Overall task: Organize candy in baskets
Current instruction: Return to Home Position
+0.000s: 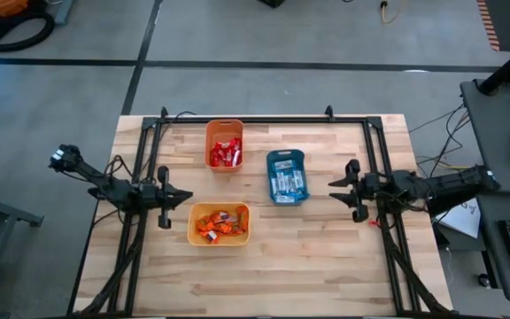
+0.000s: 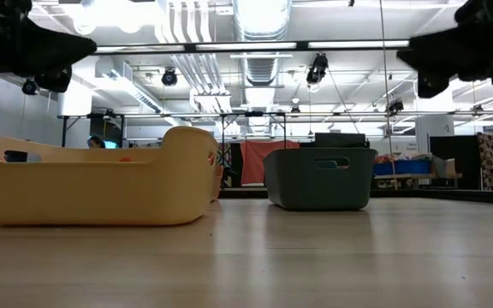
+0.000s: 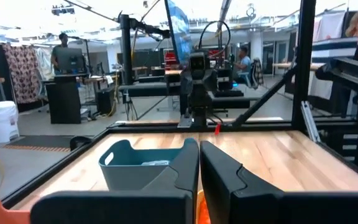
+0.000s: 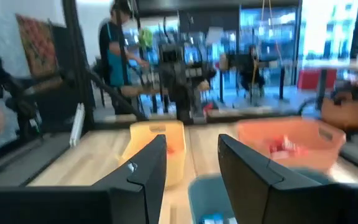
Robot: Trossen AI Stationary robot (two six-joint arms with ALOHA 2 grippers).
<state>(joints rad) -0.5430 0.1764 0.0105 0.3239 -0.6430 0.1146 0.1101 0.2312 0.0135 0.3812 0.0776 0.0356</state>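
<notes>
From my station I take the blue basket (image 1: pixel 286 154) as my mark; it sits mid-tabletop (image 1: pixel 326 257) with light-blue candy (image 1: pixel 289 182) inside. The orange basket (image 1: pixel 224 123) stands just beside it on the left arm's side, set a little further toward the tabletop's rear rail, and holds red candy (image 1: pixel 225 153). The yellow basket (image 1: pixel 219 241) lies near it on that same side, toward the front edge, filled with orange candy (image 1: pixel 220 223). My right tool (image 1: pixel 335 186) hangs a short way off the blue basket on the right arm's side, jaws apart and empty. My left tool (image 1: pixel 184 197) hovers past the yellow basket, well apart from the blue one, jaws closed on nothing.
</notes>
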